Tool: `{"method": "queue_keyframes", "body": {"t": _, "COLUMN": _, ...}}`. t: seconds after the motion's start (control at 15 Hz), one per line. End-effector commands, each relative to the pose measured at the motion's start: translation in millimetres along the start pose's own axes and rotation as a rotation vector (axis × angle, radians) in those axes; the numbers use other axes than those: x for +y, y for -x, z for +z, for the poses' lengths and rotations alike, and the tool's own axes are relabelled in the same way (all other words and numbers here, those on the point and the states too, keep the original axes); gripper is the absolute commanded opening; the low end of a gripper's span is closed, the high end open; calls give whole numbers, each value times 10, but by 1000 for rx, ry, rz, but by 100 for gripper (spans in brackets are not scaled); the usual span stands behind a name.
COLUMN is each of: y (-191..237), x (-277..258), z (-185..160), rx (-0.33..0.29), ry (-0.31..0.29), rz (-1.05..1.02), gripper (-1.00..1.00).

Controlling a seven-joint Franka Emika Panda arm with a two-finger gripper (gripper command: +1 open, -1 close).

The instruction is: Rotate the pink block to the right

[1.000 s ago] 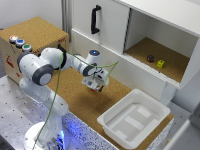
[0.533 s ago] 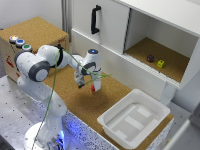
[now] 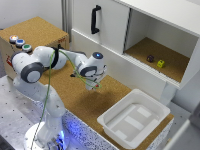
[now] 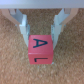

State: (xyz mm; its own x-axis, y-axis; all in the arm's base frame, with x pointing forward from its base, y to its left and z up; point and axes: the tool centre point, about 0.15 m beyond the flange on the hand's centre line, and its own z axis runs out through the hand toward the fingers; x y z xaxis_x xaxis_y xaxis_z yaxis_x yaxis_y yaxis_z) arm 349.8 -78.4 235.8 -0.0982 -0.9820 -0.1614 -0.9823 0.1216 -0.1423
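While gripper [image 4: 40,31] hangs over cork board [image 3: 75,95], pink block [image 4: 40,50] sits between fingers [image 4: 22,30], toward 6 o'clock; fingers closed on it

pink block [image 4: 39,49] between gripper [image 4: 40,31] fingers — above cork board [image 3: 75,95], tub [image 3: 132,120] at exterior view's right

You've got a brown cork-topped counter [image 3: 75,97] here, with a white rectangular plastic tub [image 3: 134,120] resting on it toward the exterior view's right, and a small reddish-pink lettered block [image 4: 40,49] held in the gripper above the cork.
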Motion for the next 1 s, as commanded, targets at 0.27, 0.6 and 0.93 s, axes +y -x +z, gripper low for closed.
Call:
{"method": "queue_keyframes", "body": {"t": 0.27, "y": -71, "x": -355, "z": 134, "rx": -16, "ry": 173, "rz": -55, "gripper": -100}}
{"method": "queue_keyframes", "body": {"t": 0.6, "y": -129, "x": -514, "z": 120, "rx": 189, "ry": 305, "rz": -105, "gripper": -100}}
{"method": "queue_keyframes", "body": {"t": 0.93, "y": -97, "x": -488, "z": 243, "rx": 170, "ry": 268, "rz": -95, "gripper": -100}}
